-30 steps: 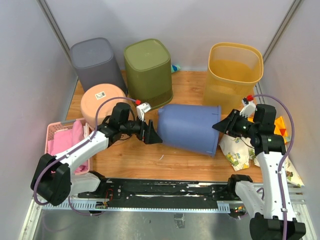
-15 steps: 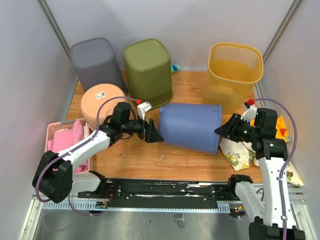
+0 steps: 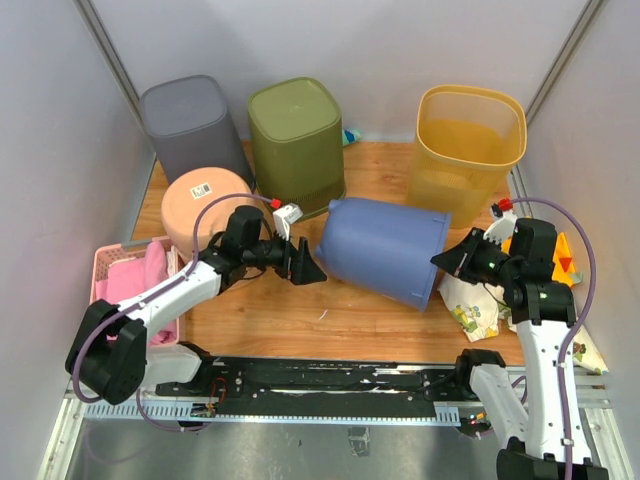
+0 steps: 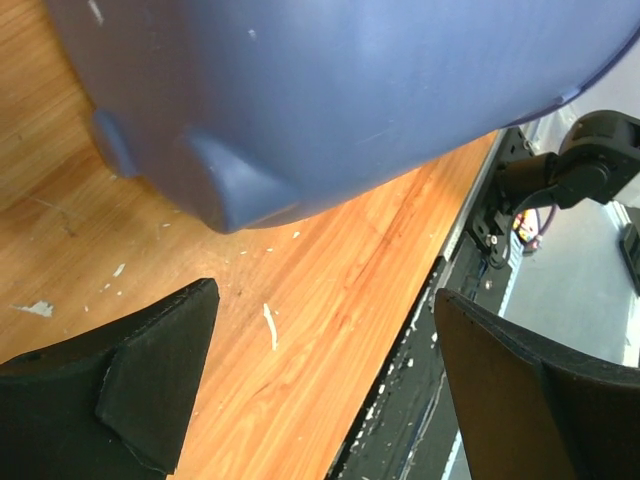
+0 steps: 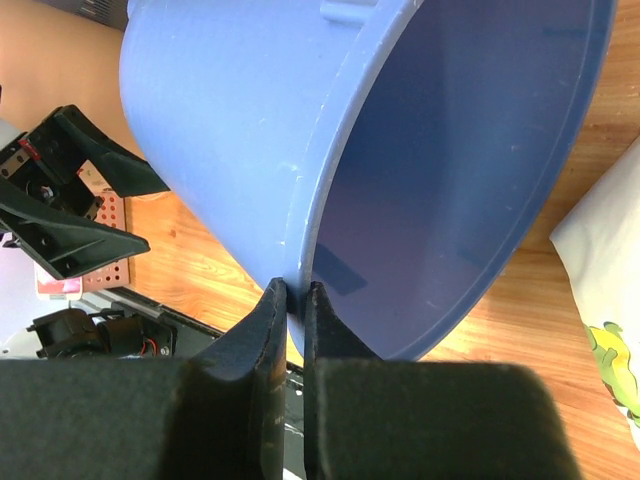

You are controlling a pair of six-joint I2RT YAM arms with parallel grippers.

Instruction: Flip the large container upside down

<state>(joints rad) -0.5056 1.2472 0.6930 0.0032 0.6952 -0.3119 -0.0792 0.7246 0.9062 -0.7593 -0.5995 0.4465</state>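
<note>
Large blue container (image 3: 385,250) on its side mid table (image 3: 270,315), mouth facing right, right gripper (image 5: 293,292) pinched onto its rim, left gripper (image 4: 325,300) open, empty, beside its base, olive bin (image 3: 297,145) and yellow bin (image 3: 468,150) close behind

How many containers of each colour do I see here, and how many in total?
Grey bin: 1
Green bin: 1
Yellow bin: 1
Blue bin: 1
Peach tub: 1
Pink basket: 1
Total: 6
</note>
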